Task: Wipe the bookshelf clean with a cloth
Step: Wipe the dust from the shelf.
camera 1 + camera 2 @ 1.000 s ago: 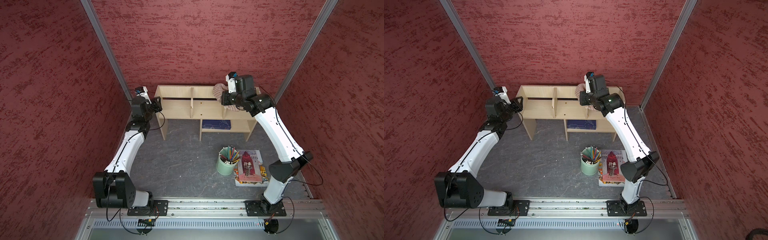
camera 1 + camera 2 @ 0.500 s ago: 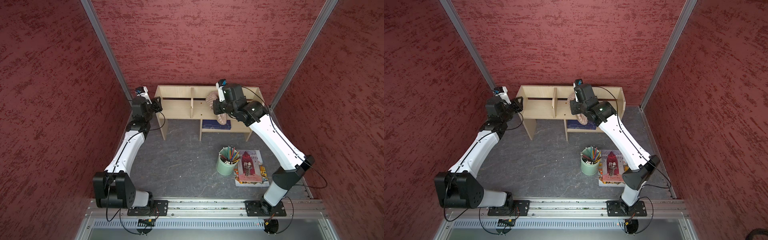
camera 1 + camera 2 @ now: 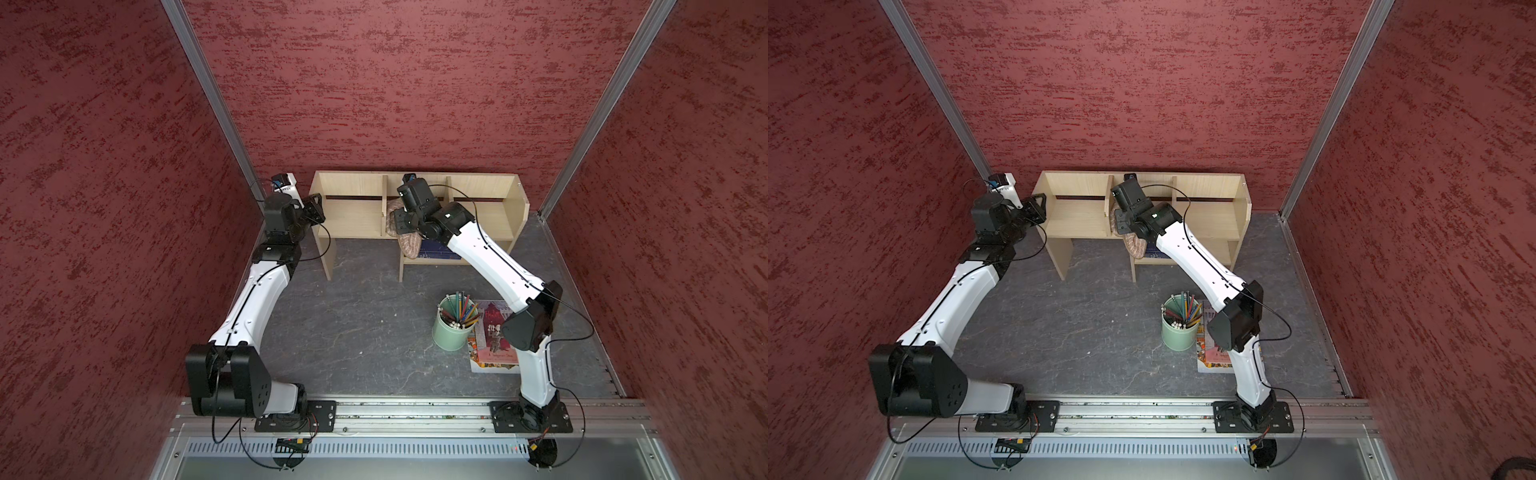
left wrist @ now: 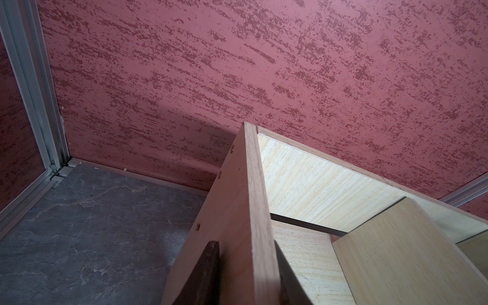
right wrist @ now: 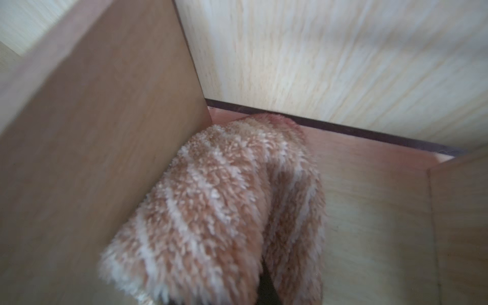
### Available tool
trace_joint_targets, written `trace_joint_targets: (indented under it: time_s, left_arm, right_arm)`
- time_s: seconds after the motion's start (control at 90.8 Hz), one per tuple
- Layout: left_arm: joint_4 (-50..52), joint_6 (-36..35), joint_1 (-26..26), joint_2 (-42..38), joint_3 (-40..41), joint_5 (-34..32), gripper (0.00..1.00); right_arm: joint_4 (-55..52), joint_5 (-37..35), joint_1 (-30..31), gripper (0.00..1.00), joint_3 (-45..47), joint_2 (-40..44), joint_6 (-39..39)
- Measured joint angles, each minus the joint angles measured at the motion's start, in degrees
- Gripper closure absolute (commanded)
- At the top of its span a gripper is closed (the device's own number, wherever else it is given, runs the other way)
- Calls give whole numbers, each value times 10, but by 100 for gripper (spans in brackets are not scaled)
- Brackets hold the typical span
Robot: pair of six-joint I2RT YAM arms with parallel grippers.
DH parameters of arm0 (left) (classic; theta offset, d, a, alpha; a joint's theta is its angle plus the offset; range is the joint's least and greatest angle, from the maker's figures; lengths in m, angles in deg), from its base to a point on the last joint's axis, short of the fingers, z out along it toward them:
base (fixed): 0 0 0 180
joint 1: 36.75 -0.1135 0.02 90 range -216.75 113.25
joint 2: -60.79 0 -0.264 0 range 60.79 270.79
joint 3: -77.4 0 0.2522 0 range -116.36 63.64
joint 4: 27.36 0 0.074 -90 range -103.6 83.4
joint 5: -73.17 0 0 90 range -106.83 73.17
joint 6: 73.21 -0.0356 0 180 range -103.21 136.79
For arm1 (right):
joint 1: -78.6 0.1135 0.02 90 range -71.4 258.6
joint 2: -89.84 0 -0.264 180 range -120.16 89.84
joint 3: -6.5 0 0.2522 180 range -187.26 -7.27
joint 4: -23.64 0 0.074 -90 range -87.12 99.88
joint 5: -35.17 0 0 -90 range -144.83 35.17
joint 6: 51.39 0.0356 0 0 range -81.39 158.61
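Tan cloth (image 5: 211,211), pinched by the right gripper (image 3: 397,222), lies in the shelf's (image 3: 353,208) middle bay; the left gripper (image 4: 247,277) clamps its end panel.

Soft even light — sharp top views, the cloth (image 5: 211,211) blurred close-up.

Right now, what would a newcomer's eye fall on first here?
The striped tan cloth stands out: the right pincer holds it in the bookshelf, in the middle bay against the left divider, with one end hanging over the front edge. The left pincer grips the bookshelf's left end panel. A pencil cup and a magazine sit apart at the front right.
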Motion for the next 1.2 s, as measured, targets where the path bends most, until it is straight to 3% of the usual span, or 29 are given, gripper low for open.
trace_joint_targets:
  time_s: [0.286, 0.54, 0.683, 0.992, 1.201]
  left_arm:
    - [0, 0, 0, 0, 0, 0, 100]
    - [0, 0, 0, 0, 0, 0, 100]
    - [0, 0, 0, 0, 0, 0, 100]
    - [0, 0, 0, 0, 0, 0, 100]
    - [0, 0, 0, 0, 0, 0, 100]
  right_arm:
    - [-24, -80, -1, 100, 41, 14, 18]
    - [-72, -111, -29, 100, -25, 11, 33]
    - [-72, -97, -44, 100, -88, -10, 47]
    - [-7, 17, -31, 100, -88, -30, 56]
    - [31, 41, -15, 100, 11, 3, 45]
